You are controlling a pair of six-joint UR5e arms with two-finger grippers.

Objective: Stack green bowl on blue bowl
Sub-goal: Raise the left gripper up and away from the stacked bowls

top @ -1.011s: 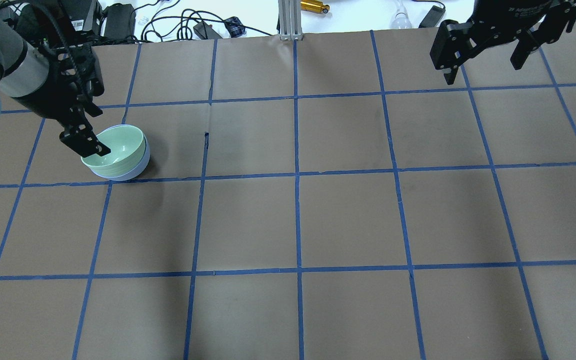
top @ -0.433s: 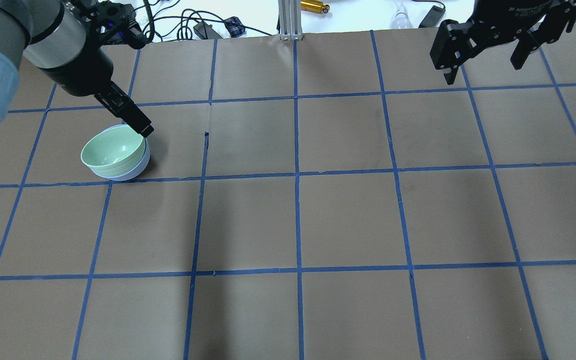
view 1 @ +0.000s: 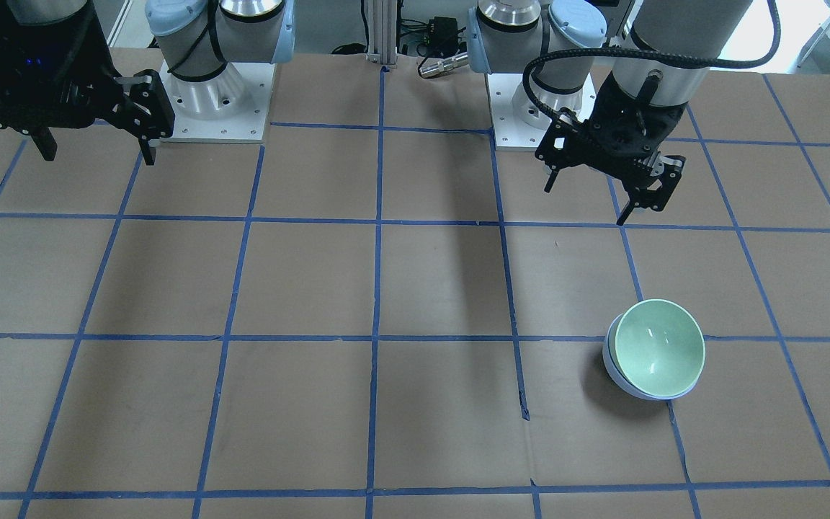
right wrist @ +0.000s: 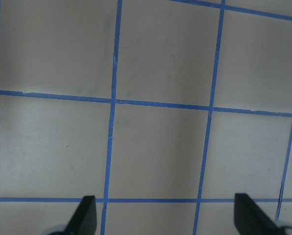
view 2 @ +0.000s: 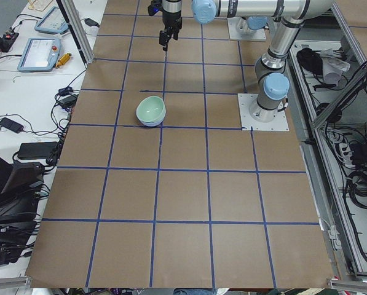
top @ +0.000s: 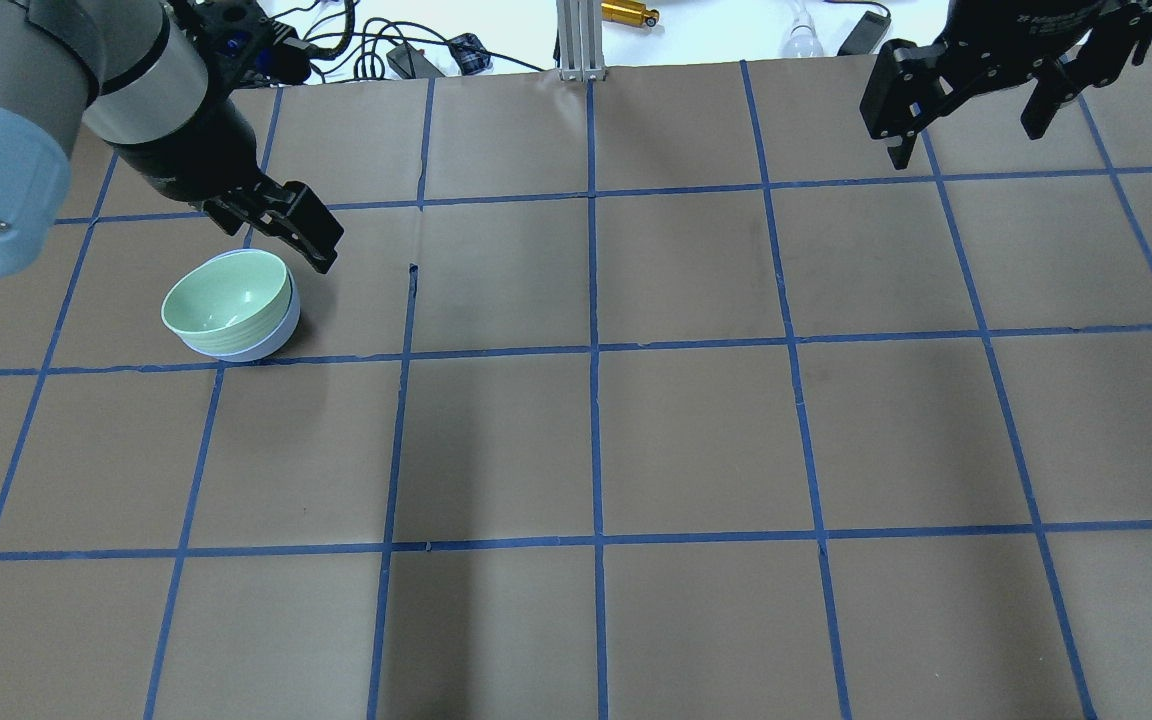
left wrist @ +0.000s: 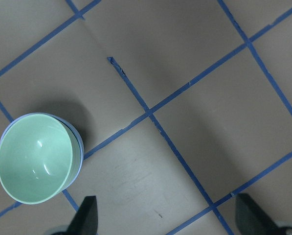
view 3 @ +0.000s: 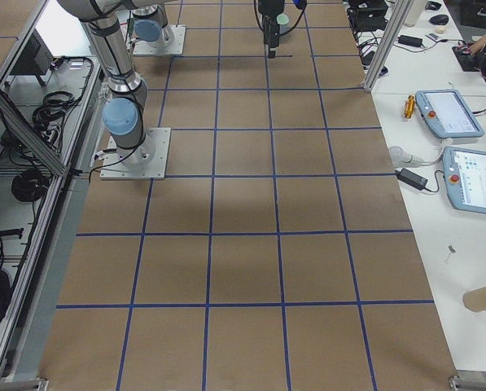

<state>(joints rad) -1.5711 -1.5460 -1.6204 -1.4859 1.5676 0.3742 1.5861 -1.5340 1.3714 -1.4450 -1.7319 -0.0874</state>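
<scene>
The green bowl [top: 224,298] sits nested inside the blue bowl [top: 261,348] on the brown table, at the left in the overhead view. Only the blue bowl's rim and lower wall show. The pair also shows in the front view, with the green bowl [view 1: 660,347] in the blue bowl [view 1: 609,364], and in the left wrist view, again green [left wrist: 33,159] in blue [left wrist: 79,147]. My left gripper [top: 281,228] is open and empty, above and beside the bowls and clear of them [view 1: 591,194] [left wrist: 168,220]. My right gripper [top: 971,115] is open and empty at the far right [view 1: 96,144] [right wrist: 165,218].
Blue tape lines grid the brown table paper. A small tear in the paper [top: 413,280] lies right of the bowls. Cables and power bricks [top: 406,55] and an aluminium post [top: 576,40] stand beyond the table's far edge.
My left gripper, which was already open and well above the green bowl, has risen and moved back and to the right. The stacked bowls and the right arm have not moved.
</scene>
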